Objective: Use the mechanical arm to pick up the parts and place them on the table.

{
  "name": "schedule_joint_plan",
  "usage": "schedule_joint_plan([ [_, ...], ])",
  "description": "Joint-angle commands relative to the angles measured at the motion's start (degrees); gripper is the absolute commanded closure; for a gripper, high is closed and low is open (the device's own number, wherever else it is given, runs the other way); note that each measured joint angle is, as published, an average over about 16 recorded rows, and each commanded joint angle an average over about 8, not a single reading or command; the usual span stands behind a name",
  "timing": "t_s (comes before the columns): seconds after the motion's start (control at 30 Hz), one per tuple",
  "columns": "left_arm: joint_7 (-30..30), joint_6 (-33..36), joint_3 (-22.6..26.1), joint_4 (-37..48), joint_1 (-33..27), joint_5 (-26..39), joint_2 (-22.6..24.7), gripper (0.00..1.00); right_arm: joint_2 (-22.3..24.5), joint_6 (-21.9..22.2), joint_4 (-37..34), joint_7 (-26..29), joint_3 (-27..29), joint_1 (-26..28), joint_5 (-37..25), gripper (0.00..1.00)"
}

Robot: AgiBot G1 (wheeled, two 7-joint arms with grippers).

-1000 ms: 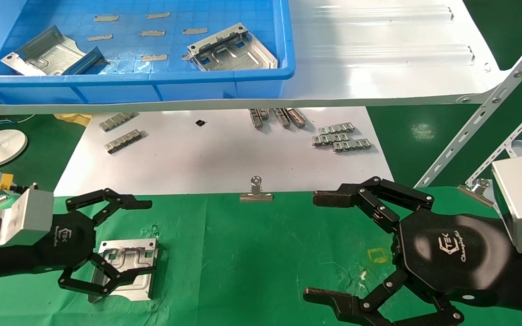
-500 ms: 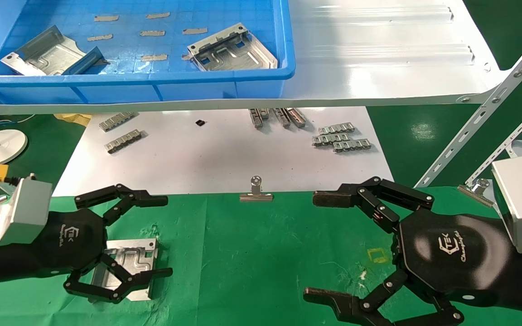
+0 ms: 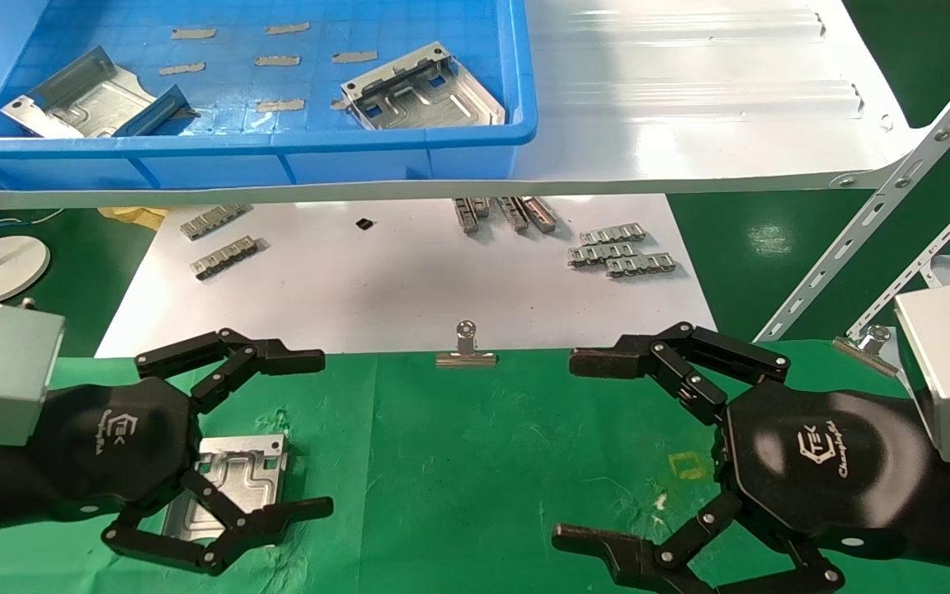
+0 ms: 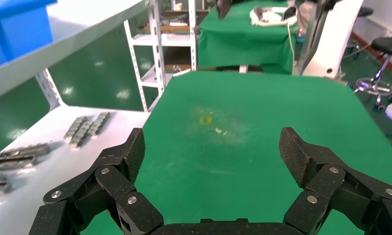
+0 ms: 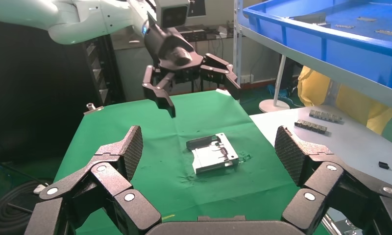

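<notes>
One silvery stamped part (image 3: 246, 472) lies flat on the green-cloth table (image 3: 475, 462) at the front left. It also shows in the right wrist view (image 5: 213, 154). My left gripper (image 3: 320, 434) hangs above it, open and empty, palm over the part's left half, not touching it. In the left wrist view the left gripper (image 4: 213, 152) has only green cloth between its fingers. Two more parts (image 3: 421, 91) (image 3: 83, 99) lie in the blue bin. My right gripper (image 3: 570, 450) is open and empty over the cloth at the front right.
The blue bin (image 3: 409, 157) stands on a glossy white shelf (image 3: 689, 99). Under it, a white board (image 3: 409, 280) holds small grey segmented strips (image 3: 619, 252). A binder clip (image 3: 467, 351) holds the cloth's far edge. Slotted shelf braces (image 3: 895, 198) run at the right.
My left gripper has risen higher above the part and shifted sideways, fingers spread wide. The part stays flat on the cloth. The right arm has not moved.
</notes>
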Motion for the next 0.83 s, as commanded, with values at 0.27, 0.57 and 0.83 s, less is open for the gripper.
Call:
schedule_joint_plan([
  [0.27,-5.91,-0.42,-5.28,-5.89,3.68,-1.18,-0.23,0.0,0.0,0.0,0.0,0.0,-0.01,0.0,0.01,0.0],
  [0.57,-11.19,-0.78,-10.09,-11.24,7.01,-2.26,-0.42,0.0,0.01,0.01,-0.01,-0.01,-0.01,0.0,0.01,0.0],
  [0.83,-12.01,-0.85,-11.3,-12.54,7.82,-2.61,-0.46,0.0,0.01,0.03,-0.02,-0.01,-0.01,-0.01,0.03,0.0],
])
